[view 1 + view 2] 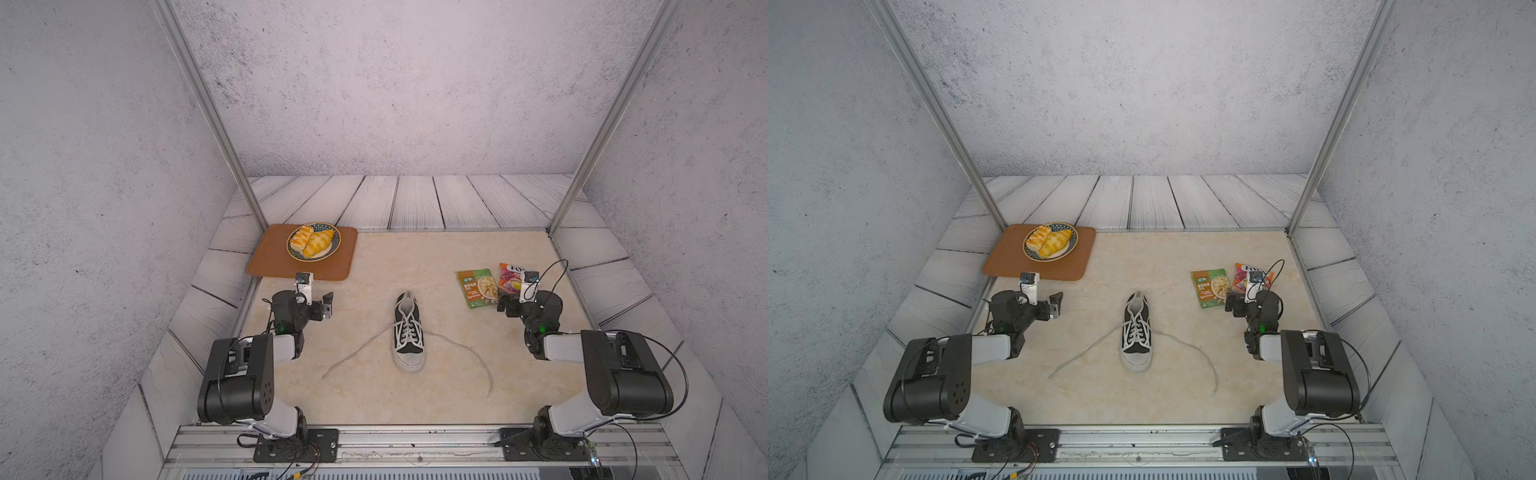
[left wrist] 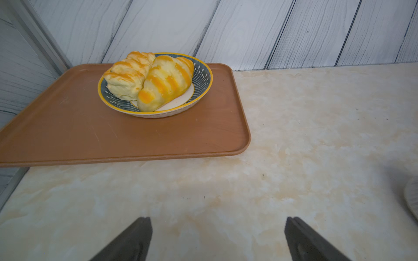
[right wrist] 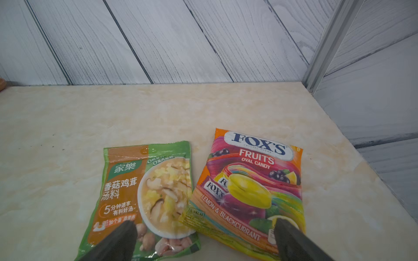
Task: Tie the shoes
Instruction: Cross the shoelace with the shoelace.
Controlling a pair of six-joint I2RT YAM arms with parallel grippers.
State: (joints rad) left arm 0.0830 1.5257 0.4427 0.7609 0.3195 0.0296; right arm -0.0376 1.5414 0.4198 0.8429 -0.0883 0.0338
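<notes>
Far left: one brown tray, one plate, two pastries. Left gripper nearby, jaws spread, empty. Mid-table: one black shoe, untied, toe toward the robot; left lace and right lace trail loose. Right gripper by two packets, jaws spread, empty. Likely opening step: each arm pinches its nearer lace close to the tip, low against the table.

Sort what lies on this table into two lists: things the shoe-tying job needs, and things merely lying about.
Needed for the job:
- black sneaker
- untied white laces

Just lying about:
- brown tray
- plate on the tray
- two pastries on the plate
- green soup packet
- Fox's candy bag
</notes>
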